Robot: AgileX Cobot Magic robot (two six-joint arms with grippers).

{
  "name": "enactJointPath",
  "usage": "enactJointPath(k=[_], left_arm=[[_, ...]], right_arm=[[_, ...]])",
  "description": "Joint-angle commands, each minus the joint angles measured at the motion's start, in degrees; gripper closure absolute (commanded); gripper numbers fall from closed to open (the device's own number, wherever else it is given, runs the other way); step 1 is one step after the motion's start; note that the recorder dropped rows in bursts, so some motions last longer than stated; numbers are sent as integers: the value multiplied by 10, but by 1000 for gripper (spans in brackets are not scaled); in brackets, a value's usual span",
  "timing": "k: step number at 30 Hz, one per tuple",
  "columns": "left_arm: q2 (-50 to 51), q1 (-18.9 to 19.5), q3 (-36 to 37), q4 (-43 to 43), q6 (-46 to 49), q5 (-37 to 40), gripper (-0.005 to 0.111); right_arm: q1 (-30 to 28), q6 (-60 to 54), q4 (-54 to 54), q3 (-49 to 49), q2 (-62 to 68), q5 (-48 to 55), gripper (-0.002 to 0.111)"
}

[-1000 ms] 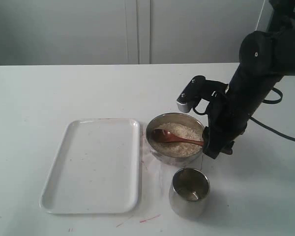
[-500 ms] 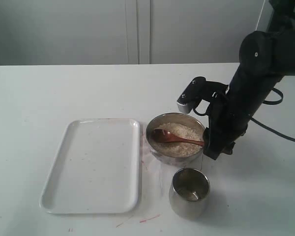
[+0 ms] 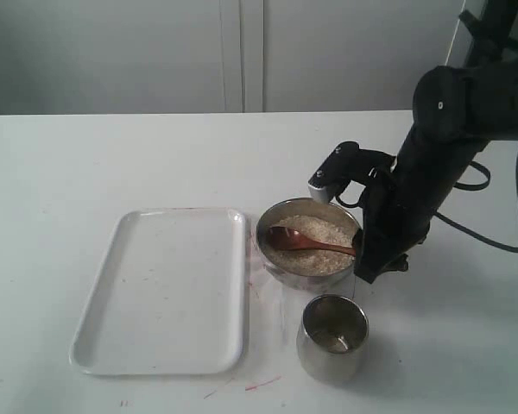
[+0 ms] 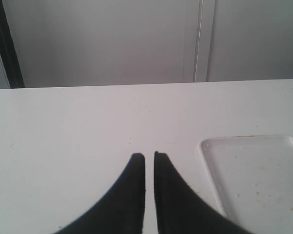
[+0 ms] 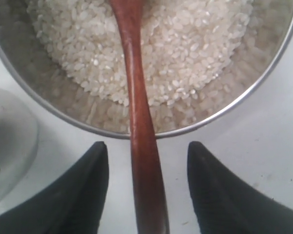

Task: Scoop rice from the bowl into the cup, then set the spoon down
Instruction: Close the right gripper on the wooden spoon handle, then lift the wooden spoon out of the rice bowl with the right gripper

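A: How far along?
B: Barely begun, I'd judge; the bowl [image 3: 262,239] holds heaped rice [image 3: 321,231]; the cup [image 3: 332,338] stands just beside it, contents unclear; the spoon [image 3: 306,244] lies in the rice, its handle between the right gripper [image 5: 146,144] fingers, spread wide, gripping nothing.
A: Obstacles?
B: None on that side; the tray [image 3: 160,289] sits beyond the bowl; the left gripper [image 4: 149,158], nearly closed, is empty.

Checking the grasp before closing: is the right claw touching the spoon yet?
Apart. The right wrist view shows bare table on both sides of the spoon handle, between it and the open right claw.
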Motion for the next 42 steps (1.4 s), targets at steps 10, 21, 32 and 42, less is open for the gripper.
enactJointPath(k=[10,21,32,42], left_arm=[[-1,-1,-4,-2,-2,-3,92],[-1,-1,-4,-2,-2,-3,92],[-1,-1,-4,-2,-2,-3,92],[-1,-1,-4,-2,-2,-3,92]], right_arm=[[-2,8,14,1,0,-8,61],[-2,13,15,1,0,-1,78],[-2,22,24,1,-2,6,93],[-2,29,26,1,-66,14,107]])
